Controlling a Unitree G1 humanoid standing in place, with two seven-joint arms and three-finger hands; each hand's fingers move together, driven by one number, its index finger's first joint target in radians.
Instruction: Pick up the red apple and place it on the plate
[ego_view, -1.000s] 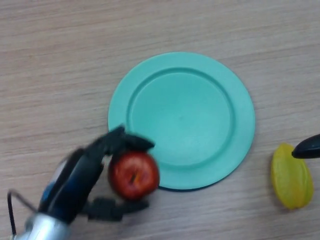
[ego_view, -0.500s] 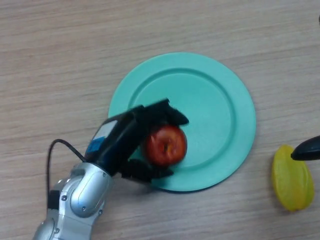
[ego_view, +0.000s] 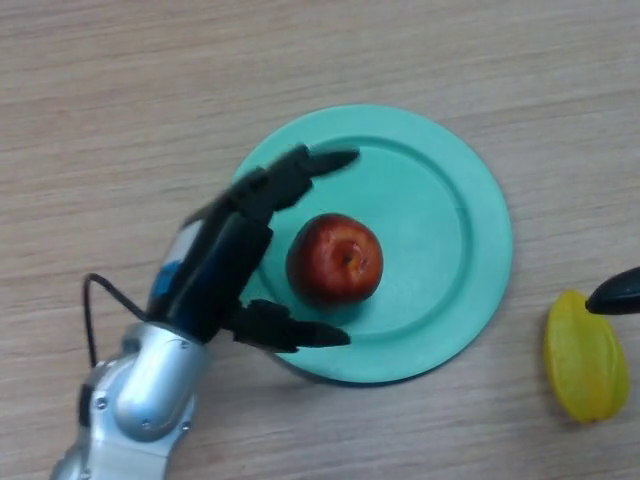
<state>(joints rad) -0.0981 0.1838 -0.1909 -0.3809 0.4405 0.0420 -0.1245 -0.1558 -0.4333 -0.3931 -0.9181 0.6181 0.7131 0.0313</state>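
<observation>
The red apple (ego_view: 336, 258) sits on the teal plate (ego_view: 440, 200), left of the plate's middle. My left hand (ego_view: 226, 262) is just left of the apple, over the plate's left rim. Its fingers are spread straight above the apple and its thumb reaches out below it; neither touches the apple. Only a black tip of my right hand (ego_view: 615, 293) shows at the right edge, idle.
A yellow star fruit (ego_view: 583, 358) lies on the wooden table to the right of the plate, just under the right hand's tip.
The left hand carried the apple from the table up and right onto the plate, then opened and let it go. The right hand has not moved.
</observation>
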